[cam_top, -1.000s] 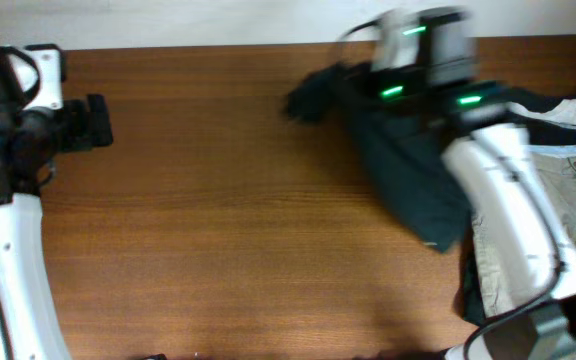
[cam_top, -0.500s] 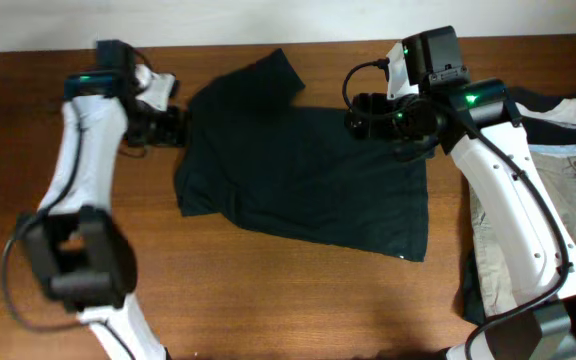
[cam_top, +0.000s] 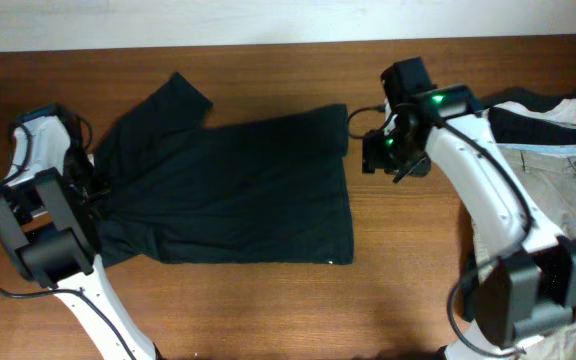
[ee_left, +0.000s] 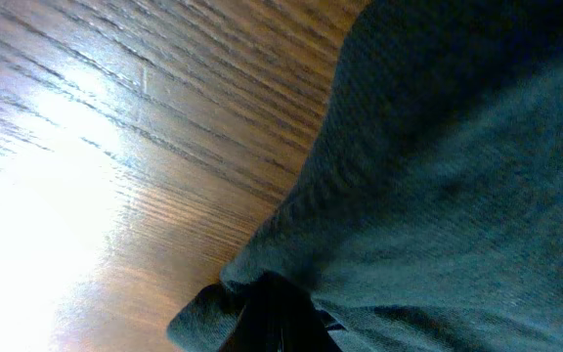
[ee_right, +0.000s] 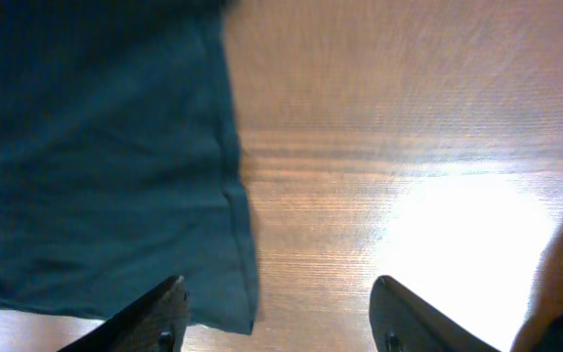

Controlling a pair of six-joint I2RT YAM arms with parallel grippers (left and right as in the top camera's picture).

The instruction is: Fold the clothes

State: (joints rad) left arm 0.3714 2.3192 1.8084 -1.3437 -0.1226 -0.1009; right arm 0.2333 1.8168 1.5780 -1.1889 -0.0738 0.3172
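Note:
The clothes, a very dark navy T-shirt [cam_top: 238, 190], lie spread flat across the middle of the wooden table, one sleeve [cam_top: 173, 95] pointing to the back left. A tiny white mark [cam_top: 330, 262] shows at its front right corner. My left gripper [cam_top: 90, 185] is shut on the shirt's left edge; in the left wrist view the dark fingers [ee_left: 277, 318] pinch a fold of the cloth [ee_left: 457, 176]. My right gripper [cam_top: 370, 150] stands open just off the shirt's back right corner. In the right wrist view bare wood lies between its fingertips [ee_right: 281, 313], with the shirt's hem [ee_right: 115, 176] to the left.
Beige khaki trousers [cam_top: 568, 200] lie at the right edge of the table. Black-and-white garments [cam_top: 543, 110] are bunched behind them. A pale wall runs along the table's back edge [cam_top: 268, 45]. Bare wood [cam_top: 268, 310] shows in front of the shirt.
The shirt went from a bunch at the right to lying spread and further left. My left gripper has closed on its left edge. My right gripper has let go and opened.

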